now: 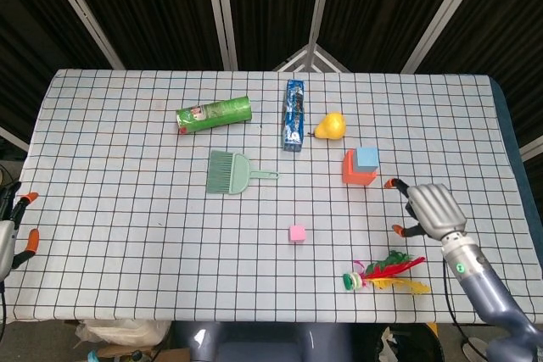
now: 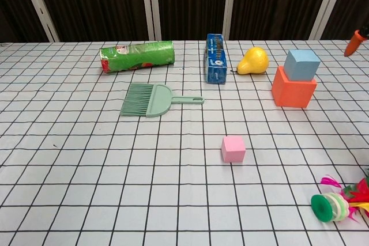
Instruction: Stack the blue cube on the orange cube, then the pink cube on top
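Observation:
The blue cube [image 1: 367, 156] [image 2: 302, 64] sits on top of the orange cube [image 1: 355, 170] [image 2: 293, 89] at the right of the table, free of any hand. Alone near the table's front middle lies the small pink cube [image 1: 297, 232] [image 2: 233, 148]. My right hand [image 1: 430, 209] hovers open to the right and nearer than the stack, fingers spread, holding nothing; in the chest view only one orange fingertip [image 2: 351, 43] shows at the right edge. At the far left edge, off the table, my left hand [image 1: 12, 231] holds nothing, its fingers apart.
A green canister [image 1: 214, 114], a blue box [image 1: 293, 114] and a yellow pear [image 1: 331, 126] lie at the back. In the middle rests a green dustpan brush [image 1: 231, 172], and a feathered shuttlecock [image 1: 382, 276] lies at the front right.

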